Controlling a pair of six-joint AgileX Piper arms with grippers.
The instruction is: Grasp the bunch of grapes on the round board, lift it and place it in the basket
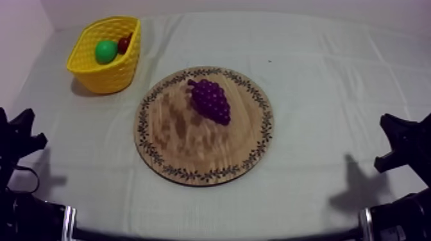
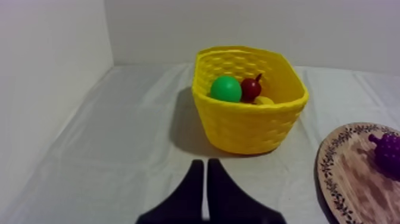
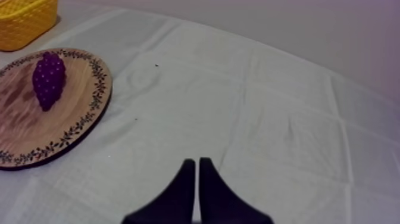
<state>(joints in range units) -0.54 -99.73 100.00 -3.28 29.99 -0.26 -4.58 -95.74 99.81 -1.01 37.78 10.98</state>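
Note:
The purple bunch of grapes (image 1: 210, 100) lies on the round wooden board (image 1: 192, 154) in the middle of the table, towards the board's far side. At the far left stands the yellow basket (image 1: 96, 74). Well above the table at the left my left gripper (image 2: 205, 162) is shut on nothing, its fingers together in a narrow wedge that points at the basket (image 2: 250, 128). My right gripper (image 3: 197, 161) is also shut on nothing, above the table at the right, well away from the board (image 3: 53, 128) and the grapes (image 3: 47, 80).
In the basket lie a green round fruit (image 2: 226, 89), a small red fruit (image 2: 250, 88) and a bit of something yellow (image 2: 263, 100). The grey-white cloth (image 1: 333, 83) stretches bare to the right of the board. A wall rises close behind the basket.

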